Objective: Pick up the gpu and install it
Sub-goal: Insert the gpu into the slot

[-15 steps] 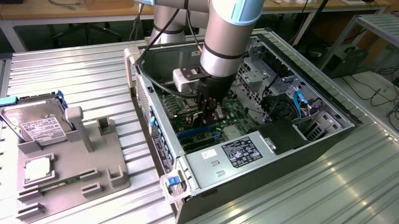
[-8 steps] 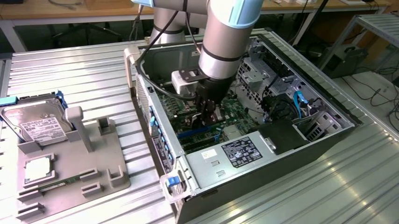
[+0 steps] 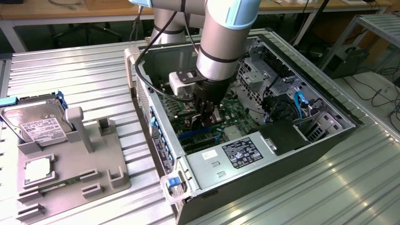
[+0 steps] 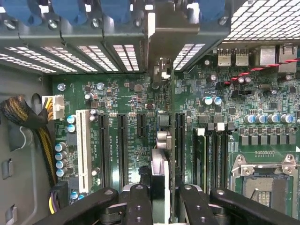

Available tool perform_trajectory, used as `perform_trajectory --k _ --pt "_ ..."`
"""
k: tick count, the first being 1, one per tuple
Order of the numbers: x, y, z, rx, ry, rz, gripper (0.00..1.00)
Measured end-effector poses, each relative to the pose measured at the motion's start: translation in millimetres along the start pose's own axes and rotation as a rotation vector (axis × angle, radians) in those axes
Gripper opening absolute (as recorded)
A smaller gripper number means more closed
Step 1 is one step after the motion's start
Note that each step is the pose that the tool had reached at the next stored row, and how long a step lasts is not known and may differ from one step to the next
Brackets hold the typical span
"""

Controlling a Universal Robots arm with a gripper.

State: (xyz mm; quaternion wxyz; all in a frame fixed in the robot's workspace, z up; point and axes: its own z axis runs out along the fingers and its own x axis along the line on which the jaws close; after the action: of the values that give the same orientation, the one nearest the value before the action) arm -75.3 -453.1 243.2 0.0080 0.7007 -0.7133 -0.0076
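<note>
My gripper [image 3: 204, 117] reaches down inside the open computer case [image 3: 145, 101], just above the green motherboard [image 3: 236, 108]. In the wrist view the gripper [image 4: 165, 199] is shut on the gpu [image 4: 159, 168], which I see edge-on between the two black fingers [image 4: 139, 201]. The card stands upright over the motherboard [image 4: 126, 93], between two long black expansion slots [image 4: 121, 150]. Its silver end bracket [image 4: 161, 33] points at the case's slotted rear wall. Whether the card's lower edge touches a slot is hidden.
A power supply [image 3: 233, 157] fills the case's near corner, and drive cages [image 3: 257, 77] stand at the far side. Cable bundles [image 4: 21, 117] lie beside the board, and a CPU socket [image 4: 267, 178] sits nearby. Outside, a grey fixture [image 3: 72, 176] holds a hard drive [image 3: 37, 127] and memory stick [image 3: 59, 185].
</note>
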Motion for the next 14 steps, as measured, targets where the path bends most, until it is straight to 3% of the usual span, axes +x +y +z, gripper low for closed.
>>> perform_trajectory --k 5,8,11,14 --pt "-0.1 -1.9 1.8 -0.0036 -0.0001 0.000 0.27" --pt "-0.1 -6.0 3.3 -0.0107 0.0003 0.000 0.27" --pt "-0.1 -6.4 3.5 -0.0116 -0.0006 0.000 0.27" --pt "-0.1 -8.8 3.5 -0.0168 -0.0020 0.000 0.27"
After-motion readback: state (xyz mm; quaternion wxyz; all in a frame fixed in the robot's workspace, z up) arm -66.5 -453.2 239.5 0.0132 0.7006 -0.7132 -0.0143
